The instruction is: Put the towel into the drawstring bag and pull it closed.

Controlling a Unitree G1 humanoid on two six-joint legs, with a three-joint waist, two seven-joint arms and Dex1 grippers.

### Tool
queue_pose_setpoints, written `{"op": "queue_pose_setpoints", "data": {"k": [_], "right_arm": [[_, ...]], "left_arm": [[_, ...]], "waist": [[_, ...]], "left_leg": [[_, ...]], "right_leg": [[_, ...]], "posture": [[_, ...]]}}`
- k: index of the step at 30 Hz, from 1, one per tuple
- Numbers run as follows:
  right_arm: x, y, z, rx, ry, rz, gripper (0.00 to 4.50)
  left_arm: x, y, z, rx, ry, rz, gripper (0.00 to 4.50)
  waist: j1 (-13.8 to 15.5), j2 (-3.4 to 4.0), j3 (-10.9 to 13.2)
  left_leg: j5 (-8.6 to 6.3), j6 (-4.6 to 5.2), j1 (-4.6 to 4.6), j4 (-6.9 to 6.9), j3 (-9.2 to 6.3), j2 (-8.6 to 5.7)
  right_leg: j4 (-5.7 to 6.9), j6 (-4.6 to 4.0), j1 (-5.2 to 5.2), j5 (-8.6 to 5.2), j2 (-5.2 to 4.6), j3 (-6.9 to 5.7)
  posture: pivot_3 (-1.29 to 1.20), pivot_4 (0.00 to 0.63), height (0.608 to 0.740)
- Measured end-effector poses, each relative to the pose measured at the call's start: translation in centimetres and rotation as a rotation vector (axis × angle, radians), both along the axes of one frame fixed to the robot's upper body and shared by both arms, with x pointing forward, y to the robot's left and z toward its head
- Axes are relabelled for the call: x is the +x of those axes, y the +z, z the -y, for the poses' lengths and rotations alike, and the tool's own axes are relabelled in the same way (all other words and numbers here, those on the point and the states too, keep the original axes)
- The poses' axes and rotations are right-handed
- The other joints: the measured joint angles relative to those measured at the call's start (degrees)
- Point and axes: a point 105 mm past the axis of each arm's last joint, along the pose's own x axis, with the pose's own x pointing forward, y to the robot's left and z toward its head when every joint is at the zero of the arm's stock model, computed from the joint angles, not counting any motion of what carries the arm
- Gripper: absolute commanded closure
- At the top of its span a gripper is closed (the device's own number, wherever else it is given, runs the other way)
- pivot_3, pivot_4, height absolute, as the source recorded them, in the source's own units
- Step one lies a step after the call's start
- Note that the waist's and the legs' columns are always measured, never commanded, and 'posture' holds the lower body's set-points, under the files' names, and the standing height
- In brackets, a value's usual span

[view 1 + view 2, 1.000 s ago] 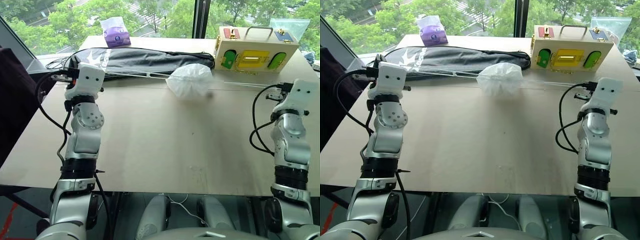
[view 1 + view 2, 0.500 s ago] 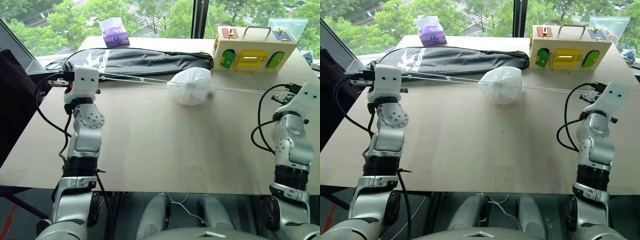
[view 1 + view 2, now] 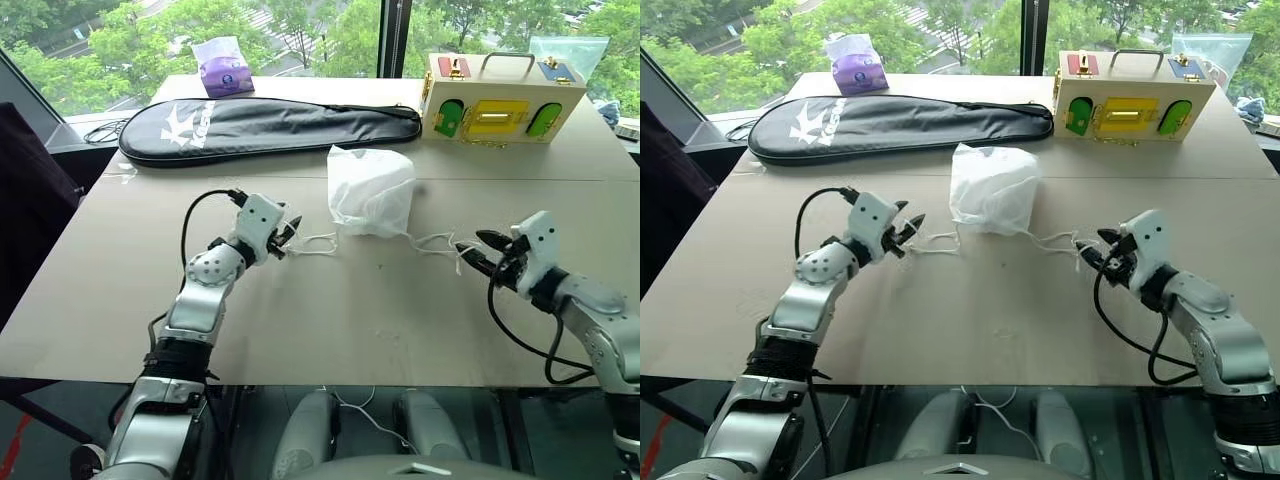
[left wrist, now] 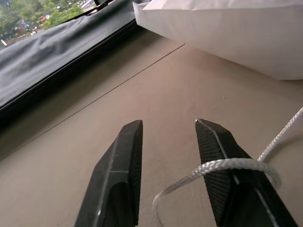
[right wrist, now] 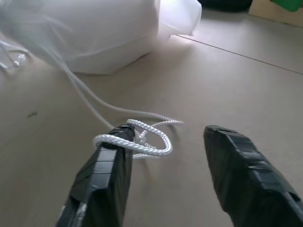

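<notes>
Bag: we see the puffy, smooth white fabric drawstring bag [image 3: 371, 190] at mid-desk [image 3: 330, 300], just before the long black zippered case [image 3: 270, 118].
Axis: its white cords [image 5: 137, 142] trail sideways toward both arms.
Left end effector [image 3: 285, 236]: fingers apart, cord draped over one.
Right end effector [image 3: 479, 252]: likewise parted, cord looped on one finger.

Silver-grey jointed arms showing, white wrist housings, black cables looping alongside; left gripper [image 3: 288, 237], right gripper [image 3: 475, 250] wearing ribbed black fingers [image 4: 118, 177].
</notes>
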Motion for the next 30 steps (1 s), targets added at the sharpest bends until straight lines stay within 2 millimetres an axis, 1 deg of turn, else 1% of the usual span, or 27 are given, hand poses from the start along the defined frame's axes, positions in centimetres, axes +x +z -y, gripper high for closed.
{"op": "queue_pose_setpoints", "data": {"k": [1, 3, 5, 7, 10, 11, 14, 16, 18, 19, 21, 22, 23, 24, 25, 27, 28, 30], "right_arm": [[-0.3, -0.3, 0.2, -0.007, 0.007, -0.015, 0.47], [-1.4, -1.1, 1.3, -0.038, 0.017, -0.055, 0.47], [-2.1, -1.3, 2.6, -0.078, 0.015, -0.052, 0.47], [-3.0, -1.7, 4.8, -0.155, 0.006, -0.066, 0.47], [-4.0, -2.1, 7.0, -0.202, 0.016, -0.076, 0.47], [-4.1, -2.1, 7.2, -0.201, 0.016, -0.074, 0.47], [-4.4, -2.2, 8.3, -0.162, 0.014, -0.048, 0.47], [-4.2, -2.2, 8.7, -0.147, 0.01, -0.021, 0.47], [-3.3, -1.6, 8.8, -0.125, -0.011, 0.03, 0.47], [-2.4, -0.8, 8.8, -0.101, -0.033, 0.069, 0.47], [-0.5, 1.6, 8.2, -0.058, -0.042, 0.148, 0.47], [0.2, 3.2, 7.6, -0.033, -0.021, 0.191, 0.47], [0.3, 4.0, 7.2, -0.024, 0.001, 0.206, 0.47], [-0.2, 4.0, 6.9, -0.038, 0.041, 0.188, 0.47], [-0.7, 3.5, 7.0, -0.064, 0.071, 0.157, 0.47], [-2.3, 1.2, 8.0, -0.123, 0.104, 0.047, 0.47], [-2.9, 0.0, 8.5, -0.136, 0.11, 0.0, 0.47], [-4.5, -1.7, 8.9, -0.132, 0.138, -0.077, 0.47]], "left_arm": [[-0.4, -0.4, -0.5, 0.015, -0.006, -0.02, 1.08], [-1.9, -1.0, -1.7, 0.019, -0.052, -0.073, 1.08], [-3.5, -1.6, -3.1, 0.029, -0.086, -0.132, 1.08], [-5.1, -2.1, -4.2, 0.011, -0.106, -0.183, 1.08], [-7.0, -2.5, -5.5, -0.007, -0.125, -0.249, 1.08], [-7.2, -2.5, -5.5, -0.008, -0.129, -0.255, 1.08], [-9.2, -3.1, -6.1, -0.022, -0.157, -0.305, 1.08], [-9.7, -3.3, -6.3, -0.03, -0.154, -0.314, 1.08], [-9.7, -3.2, -6.4, -0.027, -0.149, -0.31, 1.08], [-9.6, -3.2, -6.5, -0.027, -0.143, -0.307, 1.08], [-9.0, -3.0, -6.3, -0.042, -0.136, -0.297, 1.08], [-8.6, -2.7, -6.1, -0.054, -0.136, -0.287, 1.08], [-8.5, -2.5, -5.9, -0.061, -0.138, -0.284, 1.08], [-8.7, -2.5, -5.8, -0.065, -0.143, -0.289, 1.08], [-8.9, -2.7, -5.7, -0.067, -0.147, -0.298, 1.08], [-9.5, -3.1, -5.8, -0.078, -0.148, -0.314, 1.08], [-9.6, -3.1, -5.8, -0.076, -0.15, -0.314, 1.08], [-10.3, -3.2, -5.9, -0.072, -0.152, -0.323, 1.08]], "waist": [[0.0, 0.0, 0.0], [0.0, 0.0, 0.0], [0.0, 0.01, 0.0], [0.3, 0.01, 0.0], [0.6, 0.02, 0.0], [0.6, 0.03, 0.0], [0.6, 0.1, -0.1], [0.7, 0.18, -0.1], [0.6, 0.23, -0.1], [0.6, 0.27, -0.1], [0.5, 0.44, 0.0], [0.7, 0.44, 0.0], [0.8, 0.37, 0.0], [1.1, 0.28, -0.1], [1.6, 0.26, -0.1], [2.4, 0.24, -0.1], [2.5, 0.25, -0.1], [2.3, 0.33, -0.1]], "left_leg": [[0.0, 0.0, -0.02, 0.0, 0.0, -0.01], [-0.01, 0.01, -0.06, -0.01, 0.01, 0.0], [-0.01, 0.01, -0.05, -0.02, 0.02, -0.01], [-0.02, 0.02, 0.04, -0.03, -0.06, 0.01], [-0.02, 0.02, 0.21, -0.03, -0.11, 0.1], [-0.02, 0.02, 0.22, -0.03, -0.11, 0.11], [-0.03, 0.02, 0.22, -0.04, -0.08, 0.14], [-0.03, 0.02, 0.22, -0.05, -0.09, 0.14], [-0.03, 0.02, 0.24, -0.04, -0.07, 0.16], [-0.03, 0.02, 0.26, -0.04, -0.05, 0.17], [-0.01, 0.02, 0.26, -0.01, 0.01, 0.18], [0.0, 0.03, 0.25, 0.0, -0.02, 0.19], [0.0, 0.03, 0.24, 0.01, -0.07, 0.21], [-0.01, 0.03, 0.16, 0.0, -0.17, 0.21], [-0.03, 0.04, 0.09, -0.01, -0.21, 0.19], [-0.13, 0.14, -0.05, -0.06, -0.23, 0.19], [-0.16, 0.18, -0.06, -0.08, -0.18, 0.18], [-0.19, 0.22, -0.06, -0.17, -0.03, 0.16]], "right_leg": [[-0.02, 0.0, -0.01, 0.0, 0.0, 0.0], [-0.15, 0.0, 0.02, 0.0, -0.11, -0.01], [-0.18, 0.0, 0.03, 0.0, -0.17, 0.0], [-0.32, 0.0, 0.21, 0.0, -0.22, -0.11], [-0.48, -0.04, 0.49, -0.01, -0.21, -0.15], [-0.49, -0.04, 0.49, -0.01, -0.21, -0.14], [-0.53, -0.08, 0.49, 0.01, -0.36, -0.1], [-0.53, -0.08, 0.49, 0.01, -0.37, -0.1], [-0.52, -0.13, 0.48, 0.04, -0.37, -0.1], [-0.51, -0.16, 0.48, 0.06, -0.37, -0.1], [-0.5, -0.25, 0.46, 0.1, -0.37, -0.1], [-0.5, -0.23, 0.47, 0.12, -0.37, -0.16], [-0.51, -0.23, 0.48, 0.13, -0.35, -0.25], [-0.54, -0.22, 0.48, 0.13, -0.36, -0.37], [-0.58, -0.22, 0.47, 0.12, -0.41, -0.46], [-0.86, -0.19, 0.43, 0.1, -0.42, -0.51], [-0.91, -0.16, 0.41, 0.08, -0.45, -0.48], [-0.97, -0.15, 0.36, 0.07, -0.48, -0.3]], "posture": [[0.0, 0.15, 0.74], [0.0, 0.15, 0.74], [0.0, 0.15, 0.74], [0.0, 0.15, 0.74], [0.0, 0.15, 0.74], [0.0, 0.15, 0.74], [0.0, 0.15, 0.74], [0.0, 0.15, 0.74], [0.0, 0.15, 0.74], [0.0, 0.15, 0.74], [0.0, 0.15, 0.74], [0.0, 0.15, 0.74], [0.0, 0.15, 0.74], [0.0, 0.15, 0.74], [0.0, 0.15, 0.74], [0.0, 0.15, 0.74], [0.0, 0.15, 0.74], [0.0, 0.15, 0.74]]}}
